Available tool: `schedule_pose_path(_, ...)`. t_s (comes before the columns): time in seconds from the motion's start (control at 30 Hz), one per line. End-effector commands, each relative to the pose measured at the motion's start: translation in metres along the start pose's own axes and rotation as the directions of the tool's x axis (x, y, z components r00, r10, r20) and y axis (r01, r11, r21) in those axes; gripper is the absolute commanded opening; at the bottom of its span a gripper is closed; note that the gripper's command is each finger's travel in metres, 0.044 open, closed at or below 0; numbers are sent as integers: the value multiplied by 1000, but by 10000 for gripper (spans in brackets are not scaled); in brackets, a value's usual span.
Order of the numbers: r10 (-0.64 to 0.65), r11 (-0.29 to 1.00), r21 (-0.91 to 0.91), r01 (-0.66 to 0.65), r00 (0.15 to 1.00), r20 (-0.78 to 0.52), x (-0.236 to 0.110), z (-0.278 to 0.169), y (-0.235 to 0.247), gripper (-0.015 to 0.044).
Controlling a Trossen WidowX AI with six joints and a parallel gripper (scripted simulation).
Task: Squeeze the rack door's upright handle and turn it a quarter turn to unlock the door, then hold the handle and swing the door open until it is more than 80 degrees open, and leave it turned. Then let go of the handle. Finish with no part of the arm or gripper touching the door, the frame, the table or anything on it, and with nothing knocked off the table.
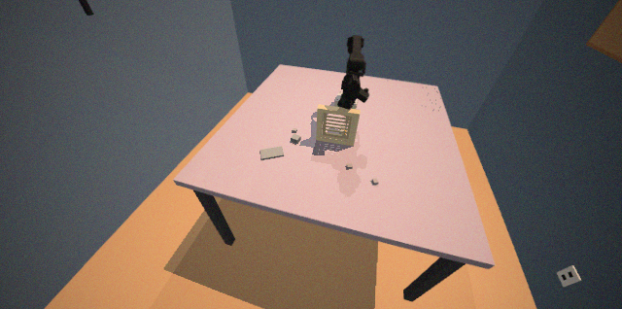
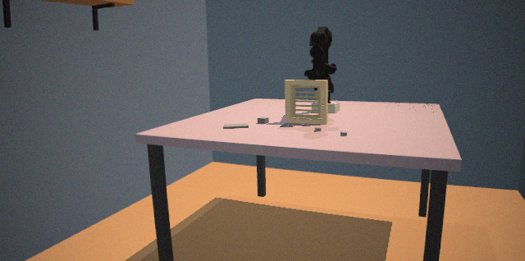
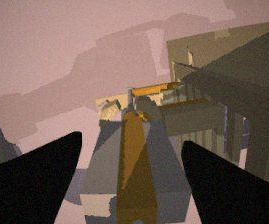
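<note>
The pale rack frame (image 1: 321, 126) (image 2: 289, 101) stands upright on the pink table (image 1: 413, 192) (image 2: 369, 134), with horizontal slats showing in its opening. In the wrist view its pale body is at the right. The handle (image 3: 135, 162), grey with an orange strip, shows at the lower middle of the wrist view. My gripper (image 3: 133, 143) is open, with one black finger at each side of the handle and a visible gap on both sides. The top and exterior views see the arm behind the frame, where the frame partly hides the gripper. The door's angle and the handle's turn cannot be told clearly.
A flat pale block (image 1: 271, 153) (image 2: 235, 125) and a small grey block (image 1: 295, 139) (image 2: 262, 121) lie left of the frame. Two small cubes lie in front, one nearer (image 1: 374, 182) (image 2: 344, 133) and one closer to the frame (image 1: 349, 166) (image 2: 317, 129). A pale block (image 2: 334, 107) is behind the frame.
</note>
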State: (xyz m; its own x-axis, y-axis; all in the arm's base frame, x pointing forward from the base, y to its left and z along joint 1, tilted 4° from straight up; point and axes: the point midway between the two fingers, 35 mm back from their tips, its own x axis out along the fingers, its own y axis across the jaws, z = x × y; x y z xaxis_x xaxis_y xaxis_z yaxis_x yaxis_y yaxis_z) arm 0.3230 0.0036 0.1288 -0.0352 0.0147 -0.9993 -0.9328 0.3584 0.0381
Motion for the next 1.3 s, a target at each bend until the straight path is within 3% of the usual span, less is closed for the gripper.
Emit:
schedule_pose_path(0.0,0,984,177,0,1000,-3,1,0,0,295)
schedule_pose_path(0.3,0,812,584,1,1000,-2,1,0,0,295)
schedule_pose_path(0.67,0,391,920,2,1000,-2,1,0,0,295)
schedule_pose_path(0.97,0,-44,999,2,1000,-2,1,0,0,295)
schedule_pose_path(1.27,0,-471,882,2,1000,-2,1,0,0,295)
